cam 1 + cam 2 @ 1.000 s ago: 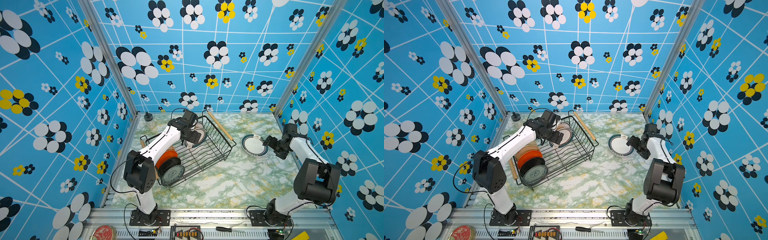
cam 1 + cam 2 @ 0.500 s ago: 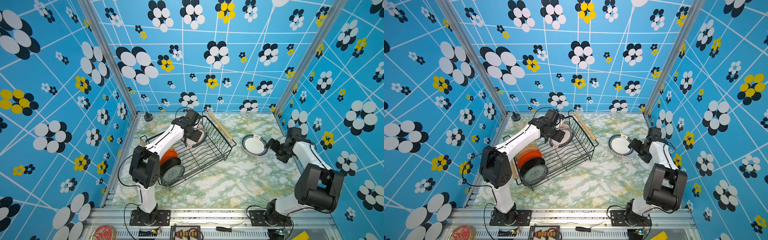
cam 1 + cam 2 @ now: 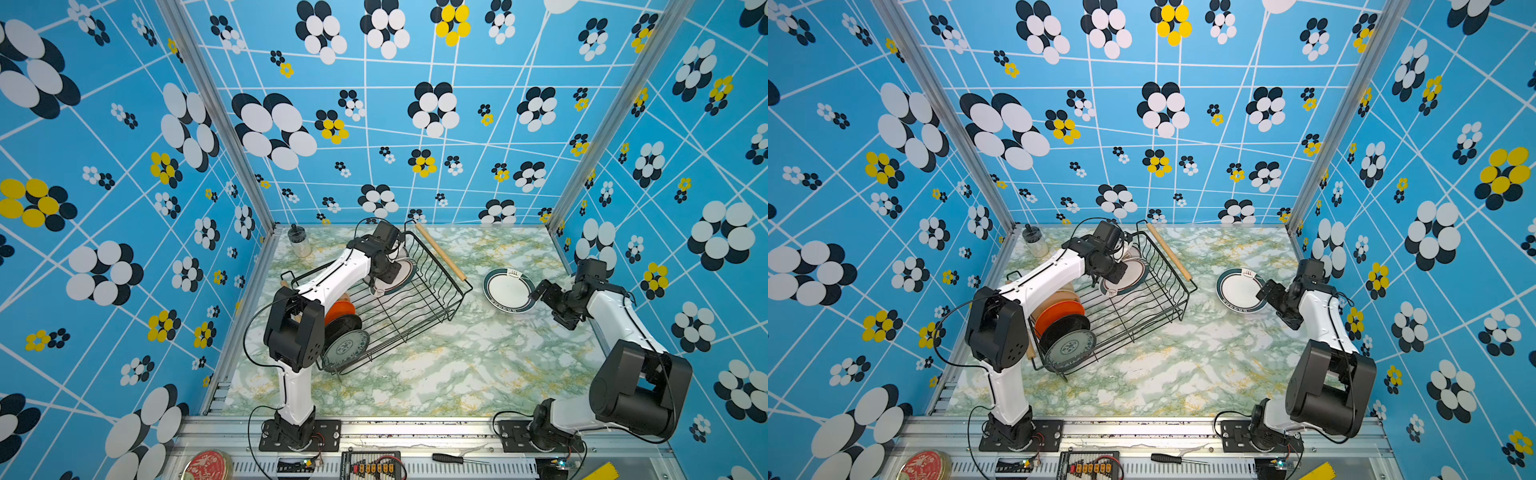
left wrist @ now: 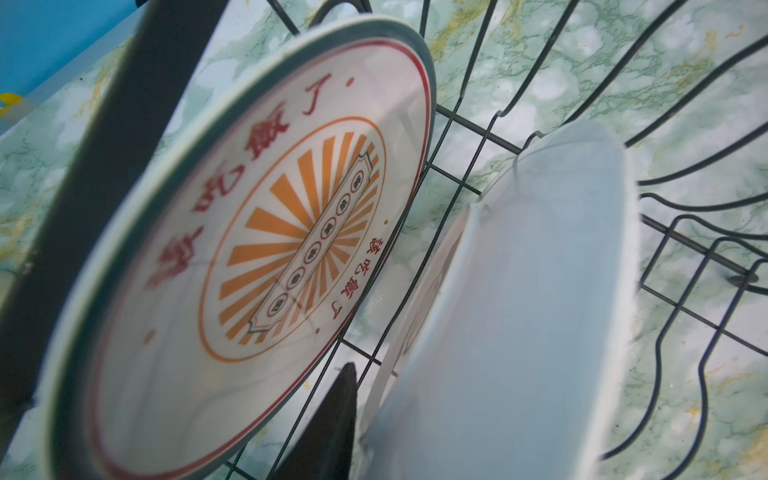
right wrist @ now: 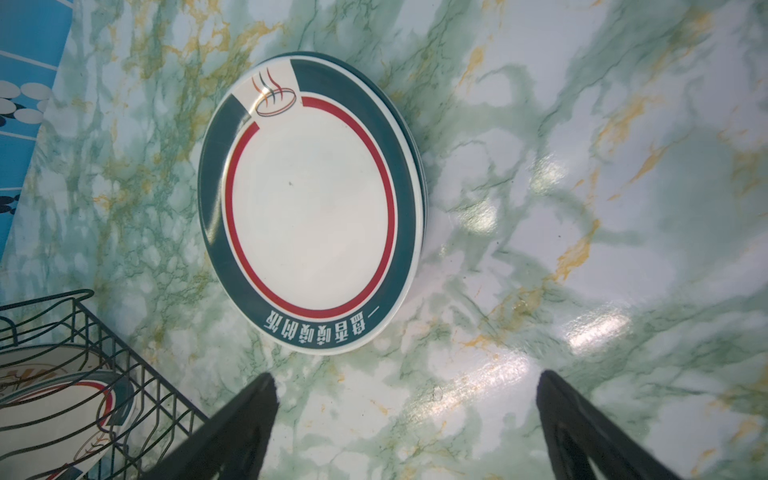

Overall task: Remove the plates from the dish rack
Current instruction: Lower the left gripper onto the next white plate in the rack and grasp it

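While the right gripper (image 5: 405, 376) hangs wide open, empty, over the glossy green-marbled table (image 5: 602, 187), a round teal-rimmed white plate (image 5: 311, 199) lies flat there. The black wire dish rack (image 3: 419, 307) holds two white printed plates (image 3: 1125, 278) and at least four smaller coloured ones (image 3: 1059, 313) on edge; the left gripper (image 3: 388, 274) straddles the sunburst plate (image 4: 249, 249), clamped or not, I cannot tell.

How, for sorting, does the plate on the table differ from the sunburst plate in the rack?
The table plate lies flat on the table; the sunburst plate leans on edge in the dish rack. Table plate: broad dark rim, plain centre; sunburst plate: thin rim, orange rays. Both round, white, red-ringed.
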### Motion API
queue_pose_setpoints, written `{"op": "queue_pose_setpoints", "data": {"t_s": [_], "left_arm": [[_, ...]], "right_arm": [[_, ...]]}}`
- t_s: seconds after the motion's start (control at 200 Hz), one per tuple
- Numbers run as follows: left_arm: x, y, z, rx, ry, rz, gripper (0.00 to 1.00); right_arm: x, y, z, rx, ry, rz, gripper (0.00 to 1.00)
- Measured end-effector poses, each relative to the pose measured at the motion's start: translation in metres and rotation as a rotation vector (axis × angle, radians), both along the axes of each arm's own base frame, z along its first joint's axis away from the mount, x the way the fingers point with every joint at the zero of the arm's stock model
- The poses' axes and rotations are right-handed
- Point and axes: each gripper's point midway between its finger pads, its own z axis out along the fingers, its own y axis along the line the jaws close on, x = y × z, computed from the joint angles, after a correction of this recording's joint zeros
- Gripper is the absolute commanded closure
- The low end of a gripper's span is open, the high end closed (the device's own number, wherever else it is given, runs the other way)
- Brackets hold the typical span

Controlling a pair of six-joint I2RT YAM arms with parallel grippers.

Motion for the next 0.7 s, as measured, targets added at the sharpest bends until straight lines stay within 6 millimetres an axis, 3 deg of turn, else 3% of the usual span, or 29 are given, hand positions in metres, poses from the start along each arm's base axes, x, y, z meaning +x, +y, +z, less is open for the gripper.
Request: {"op": "queue_pose_setpoints", "data": {"t_s": [0.7], "left_arm": [[0.0069, 0.0044, 0.0024, 0.042, -0.036, -0.055, 0.91]], "right_arm": [[-0.0052, 0.0031, 0.0016, 0.003, -0.009, 0.004, 0.01]]}}
